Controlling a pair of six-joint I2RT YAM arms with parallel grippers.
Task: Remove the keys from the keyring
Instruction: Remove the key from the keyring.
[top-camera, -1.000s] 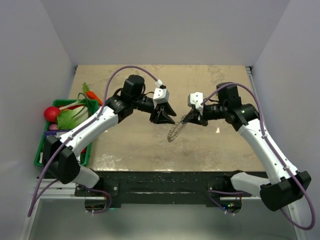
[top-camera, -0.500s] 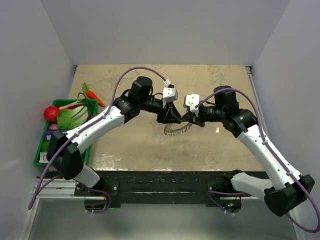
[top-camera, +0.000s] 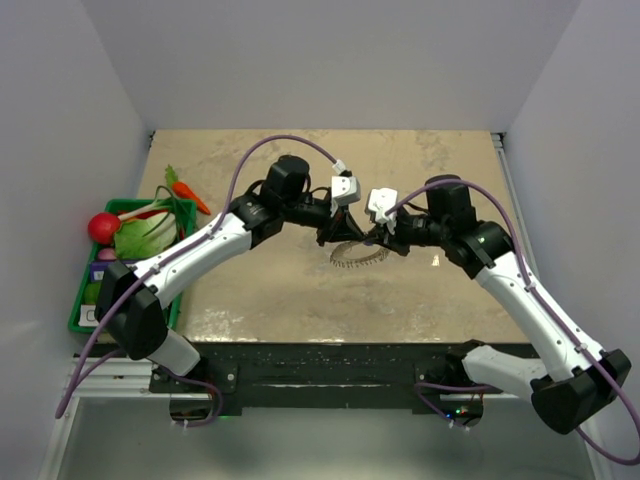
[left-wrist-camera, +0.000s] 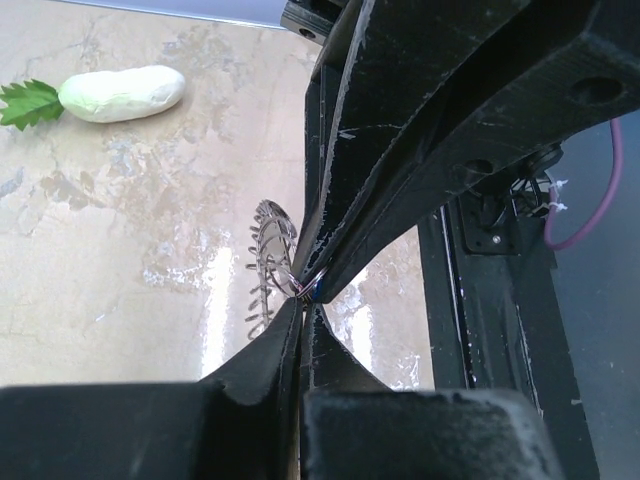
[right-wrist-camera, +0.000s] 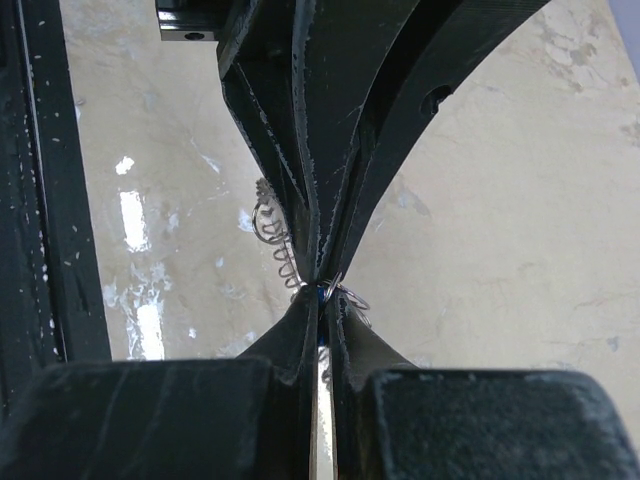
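Desk (top-camera: 260, 290) beige, glossy. My right end effector (right-wrist-camera: 318, 300) pinches keyring (right-wrist-camera: 321, 293); left end effector (left-wrist-camera: 303, 310) clamps keyring (left-wrist-camera: 262, 265) just beside. Hold keyring fixed, no yanking.

left claw (top-camera: 338, 238) tip-to-tip with right claw (top-camera: 373, 241) | keyring (top-camera: 357, 257) beneath both | basket (top-camera: 76, 305) far left

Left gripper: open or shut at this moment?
Shut. The left gripper shows no gap between its tips in its wrist view, and the keyring coil runs into them.
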